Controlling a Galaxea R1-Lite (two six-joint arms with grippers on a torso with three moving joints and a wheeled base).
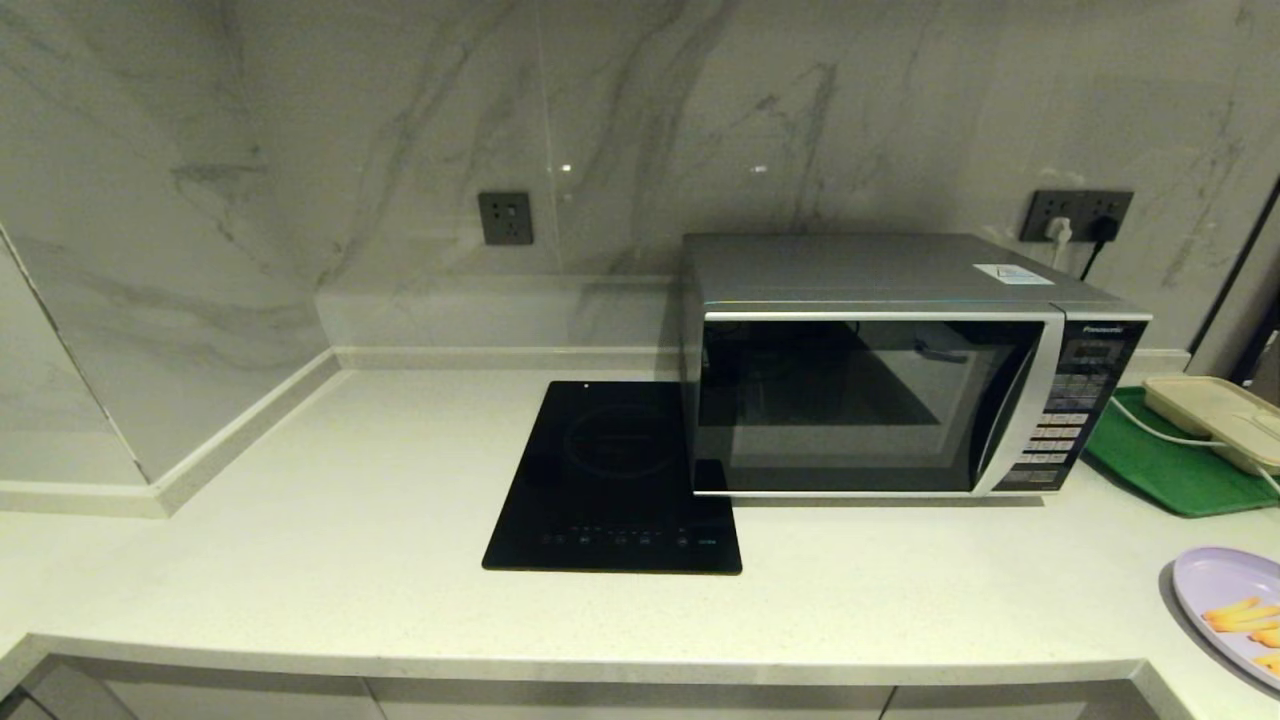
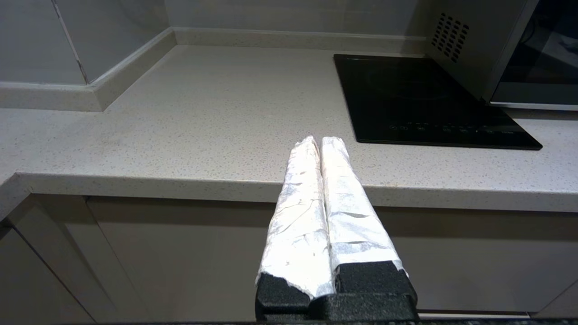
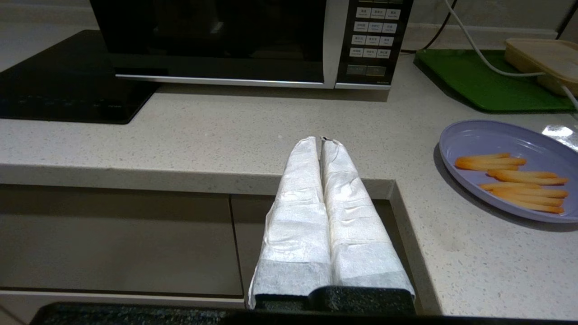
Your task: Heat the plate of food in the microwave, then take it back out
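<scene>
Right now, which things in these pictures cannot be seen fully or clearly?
- Plate of food: head view, cut by the picture's right edge.
- Microwave inside: head view, dark reflective door hides it.
- Keypad labels: right wrist view, too small to read.
- Cream box: head view, cut by the right edge.

Surface: pale speckled stone countertop (image 1: 350, 560) running along a grey marble-look wall.
Centre: flat black glass cooktop (image 1: 615, 480), lying flush on the counter.
Right of cooktop: boxy silver microwave (image 1: 880, 370) with dark glass door, shut, its left edge overlapping the cooktop.
Far right, back: green tray (image 1: 1170, 475).
Far right, front: pale lavender oval plate (image 1: 1215, 580) of orange-yellow food sticks.
</scene>
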